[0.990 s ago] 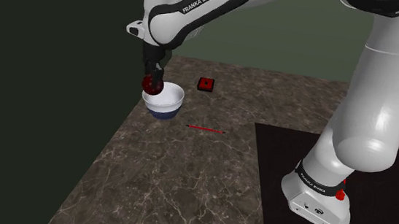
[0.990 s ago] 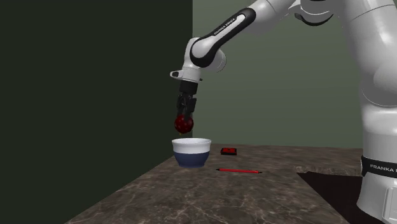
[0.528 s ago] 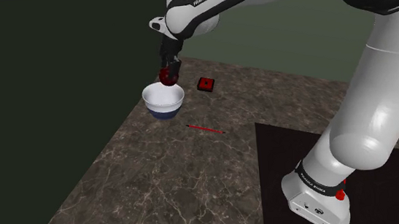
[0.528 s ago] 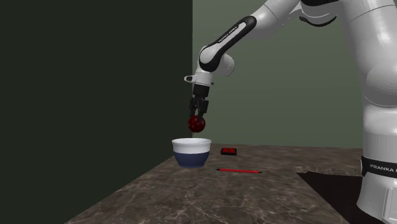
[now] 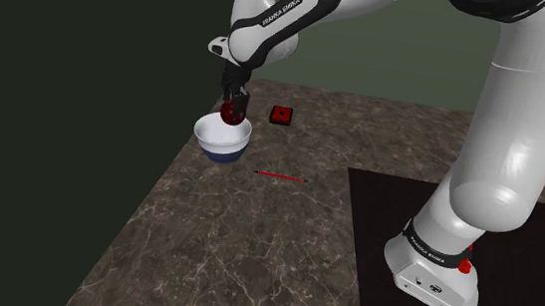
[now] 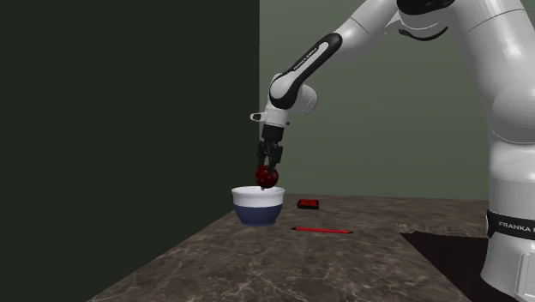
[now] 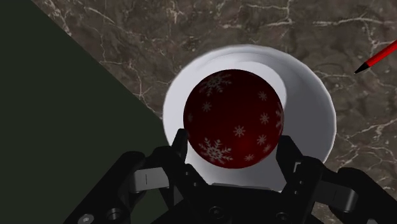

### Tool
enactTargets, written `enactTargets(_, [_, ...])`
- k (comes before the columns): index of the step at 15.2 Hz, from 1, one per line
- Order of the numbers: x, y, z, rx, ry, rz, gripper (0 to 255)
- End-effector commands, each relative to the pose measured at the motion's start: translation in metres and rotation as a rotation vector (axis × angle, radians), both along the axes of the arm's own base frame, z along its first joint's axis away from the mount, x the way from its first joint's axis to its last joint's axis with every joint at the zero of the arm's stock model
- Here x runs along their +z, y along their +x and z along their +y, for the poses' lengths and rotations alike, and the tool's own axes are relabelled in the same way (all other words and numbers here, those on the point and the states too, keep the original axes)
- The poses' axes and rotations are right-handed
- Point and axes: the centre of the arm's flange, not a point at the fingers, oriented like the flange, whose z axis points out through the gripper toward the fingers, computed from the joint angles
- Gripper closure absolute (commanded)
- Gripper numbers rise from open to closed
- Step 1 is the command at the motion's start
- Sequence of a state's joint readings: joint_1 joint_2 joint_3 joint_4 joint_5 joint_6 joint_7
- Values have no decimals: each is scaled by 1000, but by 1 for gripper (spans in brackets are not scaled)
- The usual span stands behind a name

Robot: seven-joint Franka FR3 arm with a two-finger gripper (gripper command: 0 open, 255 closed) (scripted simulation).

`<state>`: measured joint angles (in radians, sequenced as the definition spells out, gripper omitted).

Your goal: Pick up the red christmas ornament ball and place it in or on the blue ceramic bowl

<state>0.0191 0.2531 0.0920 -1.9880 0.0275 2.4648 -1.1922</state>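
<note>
A dark red ball with white snowflakes (image 7: 234,118) is clasped between my black fingers. My gripper (image 6: 268,172) is shut on it and hangs just above the bowl. The bowl (image 6: 257,205) is white inside and along its rim, dark blue lower down, and stands near the far corner of the marble counter. In the shoulder view the ball (image 5: 230,111) hovers over the bowl's (image 5: 224,141) far rim, under the gripper (image 5: 233,106). In the wrist view the bowl's white inside (image 7: 308,108) rings the ball from below.
A red pencil (image 5: 279,175) lies on the brown marble counter (image 5: 218,251) near the bowl. A small red and black block (image 5: 280,115) sits behind it. A dark wall runs along the counter's edge at the shoulder view's left. The black stand top (image 5: 386,218) is at lower right.
The gripper has carried the ball from the bowl's wall side across to above it, and has come down closer to the rim. The bowl, pencil and block have stayed put.
</note>
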Motion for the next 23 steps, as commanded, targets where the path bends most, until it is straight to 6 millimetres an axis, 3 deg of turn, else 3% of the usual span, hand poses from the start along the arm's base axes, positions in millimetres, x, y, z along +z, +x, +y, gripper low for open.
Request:
enactTargets(1, [-11,0,-1,0,0,-1,255])
enactTargets(4, [-28,0,-1,0,0,-1,255])
enactTargets(12, [-28,0,-1,0,0,-1,255])
enactTargets(13, [-27,0,-1,0,0,-1,0])
enactTargets(18, [-27,0,-1,0,0,-1,0])
enactTargets(22, [21,-10,-4,0,0,-1,0])
enactTargets(23, [21,-10,-4,0,0,-1,0])
